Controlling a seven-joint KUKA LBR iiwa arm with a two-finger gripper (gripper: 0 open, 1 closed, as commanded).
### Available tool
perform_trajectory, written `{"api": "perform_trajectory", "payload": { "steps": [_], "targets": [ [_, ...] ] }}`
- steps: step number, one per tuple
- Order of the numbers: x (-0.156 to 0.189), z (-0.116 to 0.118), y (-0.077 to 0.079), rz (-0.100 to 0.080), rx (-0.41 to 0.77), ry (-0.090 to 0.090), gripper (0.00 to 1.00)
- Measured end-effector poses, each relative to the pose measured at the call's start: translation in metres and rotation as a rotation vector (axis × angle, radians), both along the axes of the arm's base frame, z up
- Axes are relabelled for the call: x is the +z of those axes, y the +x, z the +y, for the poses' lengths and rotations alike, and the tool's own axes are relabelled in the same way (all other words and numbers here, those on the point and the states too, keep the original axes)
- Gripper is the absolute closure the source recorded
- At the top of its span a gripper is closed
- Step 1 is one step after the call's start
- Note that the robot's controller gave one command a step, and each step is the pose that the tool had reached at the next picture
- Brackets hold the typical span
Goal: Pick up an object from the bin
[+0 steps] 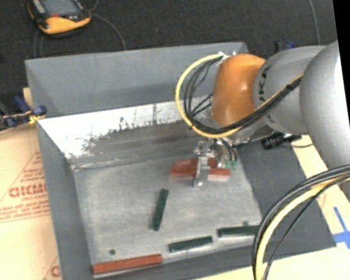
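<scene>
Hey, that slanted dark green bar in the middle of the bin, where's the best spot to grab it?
Take the green bar at mid-length, across its narrow width, coming straight down from above. It lies flat and alone, with bare bin floor along both long sides.

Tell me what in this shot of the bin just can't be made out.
- Red block near the back wall: the gripper covers its middle, so whether it is one piece or two cannot be told.
- Small green bit right of the gripper: mostly under the wrist, kind unclear.
- Dark speck on the floor, front left: too small to name.
- Right wall of the bin: hidden by the arm.
</scene>
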State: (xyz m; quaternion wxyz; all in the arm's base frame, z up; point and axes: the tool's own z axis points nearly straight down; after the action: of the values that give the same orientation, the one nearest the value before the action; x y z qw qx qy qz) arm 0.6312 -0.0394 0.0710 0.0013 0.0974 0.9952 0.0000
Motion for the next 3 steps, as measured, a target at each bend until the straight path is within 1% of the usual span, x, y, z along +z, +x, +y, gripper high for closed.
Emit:
{"api": "perform_trajectory", "payload": {
  "steps": [1, 2, 3],
  "targets": [
    [0.0, 0.0, 0.0, 0.0, 0.0, 0.0, 1.0],
    [0.125, -0.023, -0.035, -0.002, -0.041, 0.0, 1.0],
    [0.125, -0.023, -0.035, -0.001, -0.04, 0.0, 1.0]
  ]
}}
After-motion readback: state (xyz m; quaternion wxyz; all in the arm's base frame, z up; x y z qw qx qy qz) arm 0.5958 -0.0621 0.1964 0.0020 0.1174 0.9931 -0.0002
